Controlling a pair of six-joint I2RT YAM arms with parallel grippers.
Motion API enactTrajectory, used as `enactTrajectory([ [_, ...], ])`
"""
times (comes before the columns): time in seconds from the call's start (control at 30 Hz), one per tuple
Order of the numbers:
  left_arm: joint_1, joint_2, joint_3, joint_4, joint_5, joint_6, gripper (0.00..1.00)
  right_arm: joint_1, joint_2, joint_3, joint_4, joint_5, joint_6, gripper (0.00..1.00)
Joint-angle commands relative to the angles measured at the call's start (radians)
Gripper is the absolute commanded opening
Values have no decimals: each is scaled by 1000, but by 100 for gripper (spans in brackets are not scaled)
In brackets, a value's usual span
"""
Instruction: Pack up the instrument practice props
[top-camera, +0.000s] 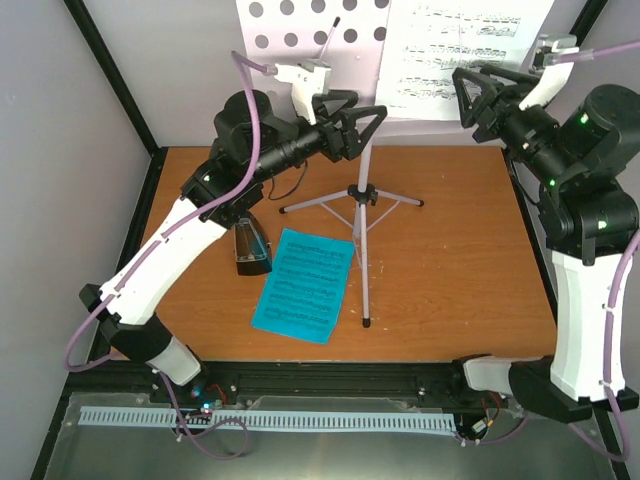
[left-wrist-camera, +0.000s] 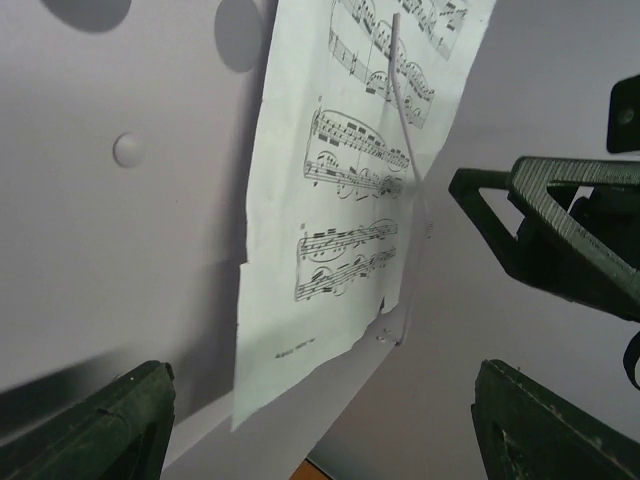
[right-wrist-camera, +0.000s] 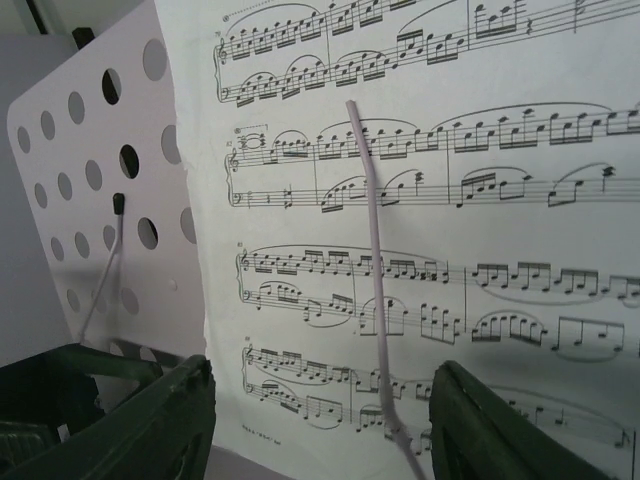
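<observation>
Sheet music (right-wrist-camera: 450, 200) on the far stand desk (right-wrist-camera: 90, 150), just ahead of your right gripper (right-wrist-camera: 322, 425), fingers apart, your left gripper (left-wrist-camera: 320, 430) spread too, facing the same page

Orange wooden table (top-camera: 460, 260), pale grey walls (top-camera: 50, 180)

sheet music (top-camera: 465, 50): top cropped | metronome (top-camera: 253, 254): partly behind left arm (top-camera: 180, 240)

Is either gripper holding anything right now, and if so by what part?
Nothing is held: left gripper and right gripper are both open, near the sheet music.
</observation>
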Motion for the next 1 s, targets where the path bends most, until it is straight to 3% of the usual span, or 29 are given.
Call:
enactTrajectory([
  [0.0, -16, 14, 42, -14, -90, -30, 82, -6, 69, 96, -48, -10, -33, 55],
  [0.23, -16, 45, 51, -17, -105, -50, 80, -7, 91, 103, -33, -21, -34, 52],
  [0.97, -16, 138, 109, 61, 76, -88, 63, -6, 99, 82, -11, -59, -28, 44],
])
